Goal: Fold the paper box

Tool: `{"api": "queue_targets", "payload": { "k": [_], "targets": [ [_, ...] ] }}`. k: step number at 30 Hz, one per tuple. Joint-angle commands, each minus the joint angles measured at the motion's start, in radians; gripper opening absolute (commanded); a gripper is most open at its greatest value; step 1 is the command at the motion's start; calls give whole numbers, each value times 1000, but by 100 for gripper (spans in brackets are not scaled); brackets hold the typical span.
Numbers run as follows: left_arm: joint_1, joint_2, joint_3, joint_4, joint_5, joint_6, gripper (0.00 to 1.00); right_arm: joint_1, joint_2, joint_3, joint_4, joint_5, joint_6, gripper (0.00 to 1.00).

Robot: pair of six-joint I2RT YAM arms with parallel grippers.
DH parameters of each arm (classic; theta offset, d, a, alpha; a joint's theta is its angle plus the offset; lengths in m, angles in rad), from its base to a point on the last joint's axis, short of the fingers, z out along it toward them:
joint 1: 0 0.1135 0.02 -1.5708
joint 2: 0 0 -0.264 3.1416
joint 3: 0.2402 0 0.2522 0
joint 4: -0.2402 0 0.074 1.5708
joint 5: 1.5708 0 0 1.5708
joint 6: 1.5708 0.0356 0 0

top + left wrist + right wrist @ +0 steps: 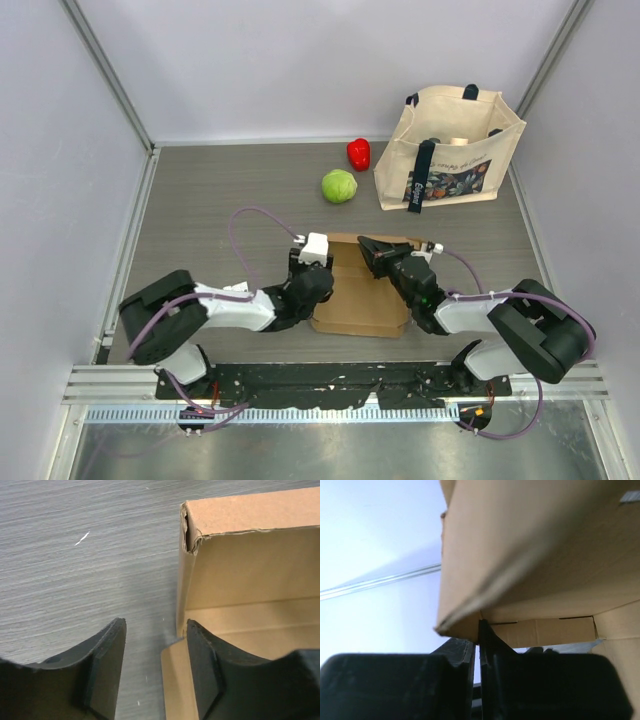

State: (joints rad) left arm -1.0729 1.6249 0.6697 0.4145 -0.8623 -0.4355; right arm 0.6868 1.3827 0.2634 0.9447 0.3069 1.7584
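box: the paper box (355, 300) lies on the table (200, 200), on the near side of the tote bag (450, 150) and well apart from it, base down, walls partly up.
left hand: your left gripper (155, 625) is at the box side farthest from the tote bag. Jaws stand well apart with nothing between the pads. One finger hangs over bare table, the other over the box floor, and the side wall's near end sits just ahead of the gap.
right hand: your right gripper (476, 647) is at the box end nearest the tote bag, jaws almost together. A raised panel's edge runs down into the slit, so it looks pinched on cardboard.
step: my read is mid-fold, with walls being stood up and the lid not closed.
next: keep the right pinch steady and bring the left jaws onto that side wall. It wants a square approach.
watch: the wall's far corner looks crumpled and may not tuck cleanly.
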Motion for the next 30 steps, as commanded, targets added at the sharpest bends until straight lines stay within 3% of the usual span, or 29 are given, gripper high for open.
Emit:
{"api": "queue_targets", "payload": {
  "k": [1,6,10,15,18,23,25,30],
  "targets": [
    [7,-195,-89,78,149,20,58,3,-11,8,5,-9,-62,18],
    [39,-397,-182,3,262,-69,68,2,-57,30,-61,-38,-141,36],
    [152,-557,-202,-135,397,-170,68,3,-119,54,-185,-49,-224,52],
    [208,-635,-190,-218,489,-178,72,0,-177,56,-239,-46,-315,58],
    [226,-593,-145,-256,511,-167,72,-6,-197,72,-268,-60,-368,58],
    [225,-473,-85,-229,525,-161,72,-6,-304,158,-474,-66,-646,59],
    [226,-401,-62,-189,532,-138,71,-6,-352,219,-600,-91,-835,60],
    [217,-268,10,-164,474,-91,63,-18,-438,345,-1011,-22,-1129,61]
  ]
}}
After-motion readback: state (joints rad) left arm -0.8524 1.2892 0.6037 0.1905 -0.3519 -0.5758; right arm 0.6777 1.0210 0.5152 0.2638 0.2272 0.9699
